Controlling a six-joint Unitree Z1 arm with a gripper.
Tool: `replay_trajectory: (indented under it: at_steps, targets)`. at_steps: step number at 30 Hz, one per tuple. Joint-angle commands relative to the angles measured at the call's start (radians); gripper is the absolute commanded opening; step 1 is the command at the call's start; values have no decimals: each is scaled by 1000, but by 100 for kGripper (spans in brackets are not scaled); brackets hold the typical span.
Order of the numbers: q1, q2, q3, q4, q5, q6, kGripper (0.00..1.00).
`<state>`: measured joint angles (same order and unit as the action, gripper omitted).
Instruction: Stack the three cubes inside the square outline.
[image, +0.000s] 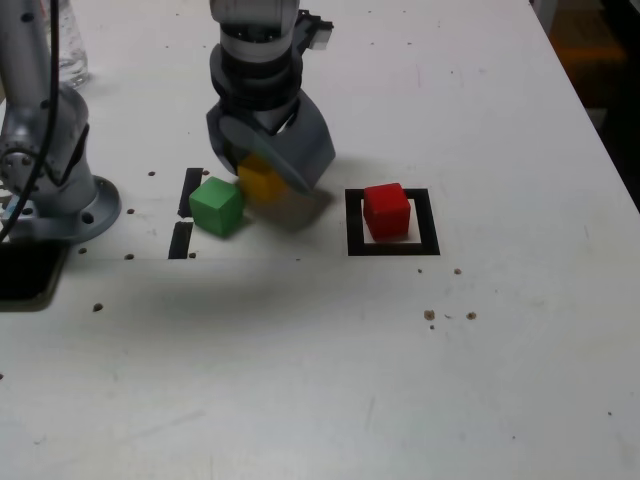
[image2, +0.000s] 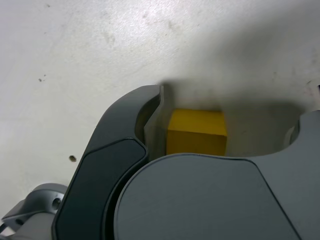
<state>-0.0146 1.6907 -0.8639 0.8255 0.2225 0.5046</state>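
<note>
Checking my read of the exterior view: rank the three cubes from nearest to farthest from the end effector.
1. Yellow cube: between the open jaws of the end effector.
2. Green cube: just beside it, toward the exterior view's left.
3. Red cube: farthest, inside the square outline on the exterior view's right.

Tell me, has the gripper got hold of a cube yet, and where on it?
Nothing is held yet. The gripper stands open around the yellow cube, which sits on the table between the jaws with a gap on one side.
</note>
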Motion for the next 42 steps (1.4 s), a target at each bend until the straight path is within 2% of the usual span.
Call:
replay_trajectory:
  at_steps: [1, 3, 25, 30, 42]
  targets:
    - [1, -6, 7, -18, 2, -4, 22]
    - [1, -8, 14, -27, 3, -4, 19]
    - [1, -35, 13, -1, 5, -42, 19]
    - [1, -54, -12, 45, 5, -65, 19]
    - [-13, -73, -196, 232, -16, -75, 19]
